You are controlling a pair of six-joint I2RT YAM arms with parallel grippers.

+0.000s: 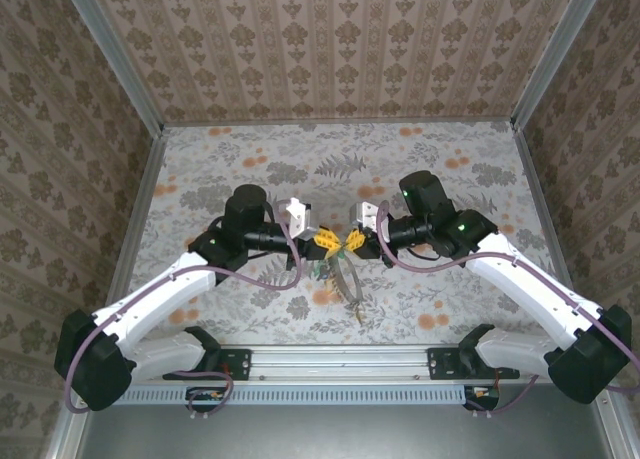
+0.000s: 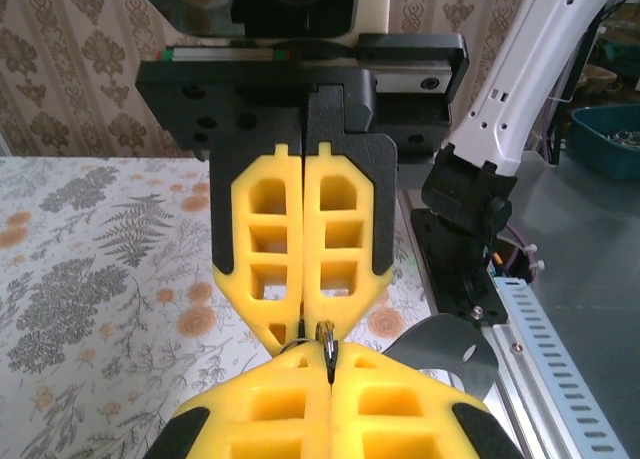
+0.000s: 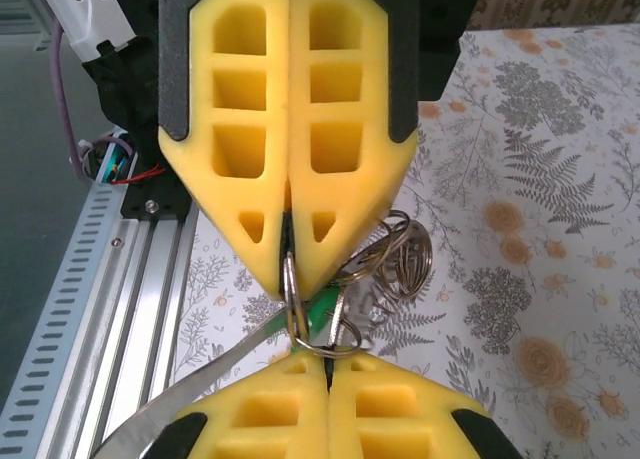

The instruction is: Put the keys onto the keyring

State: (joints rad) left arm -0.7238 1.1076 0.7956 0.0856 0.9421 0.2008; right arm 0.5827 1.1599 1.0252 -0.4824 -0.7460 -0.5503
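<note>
Right wrist view: the keyring (image 3: 291,297) shows as a thin wire loop running between two pairs of yellow fingertips that meet tip to tip, up off the table. Just beside the wire hang the keys (image 3: 322,309). One green head is plain to see, and the rest is a tangle too small to sort. A few small steel rings (image 3: 405,257) dangle on the right of the bunch, and a flat metal strip (image 3: 225,371) slants down to the lower left.

The left gripper (image 3: 288,277) comes in from the top of this view with its fingers pressed together, and the wire comes out of the seam between them. The right gripper (image 3: 328,357) sits at the bottom, also closed, with the loop caught at its tips.

From above, the bunch hangs just below the point where both grippers meet over the middle of the table (image 1: 250,159), nearer its front edge. The table is covered with a flowered cloth. Both arms reach inward from their bases on a metal rail (image 1: 340,361) along the near edge. Papered walls (image 1: 330,39) close in the back and both sides.
</note>
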